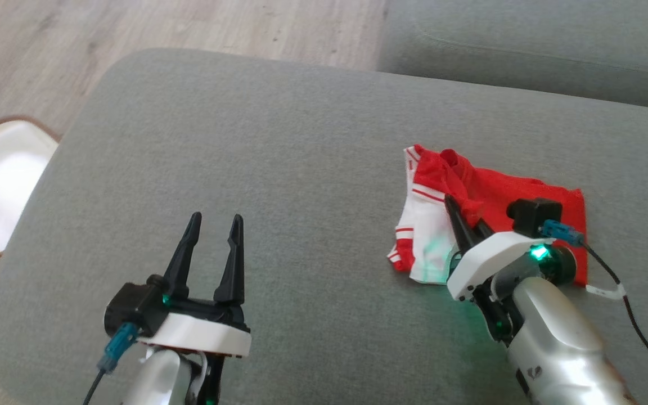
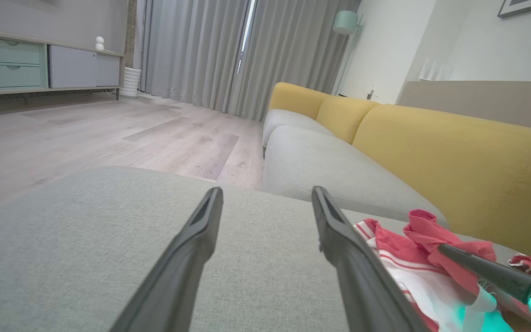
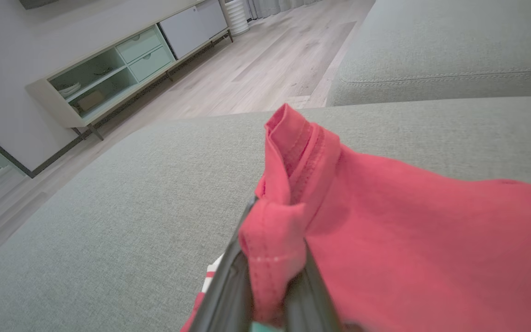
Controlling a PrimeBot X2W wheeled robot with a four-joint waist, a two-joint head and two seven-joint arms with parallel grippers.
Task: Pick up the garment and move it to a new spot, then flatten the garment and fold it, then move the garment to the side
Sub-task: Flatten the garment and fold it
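The left tool point(image 1: 216, 218) hovers spread and empty over the grey sofa cushion point(image 1: 301, 140). The right tool point(image 1: 464, 216) pinches a red fold of the garment point(image 1: 504, 191), which lies crumpled on the cushion's right side. It looks light, soft and limp, so hems or corners should give the best hold. Its long axis runs left-right, with the white striped end pointing left.

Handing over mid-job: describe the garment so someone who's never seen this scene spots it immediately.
Start at the big grey cushion in front of the robot. On its right half lies the garment, small and crumpled, one fold pinched by the right gripper. Its bright red cloth with white, red-striped panels stands out against the plain grey around it.
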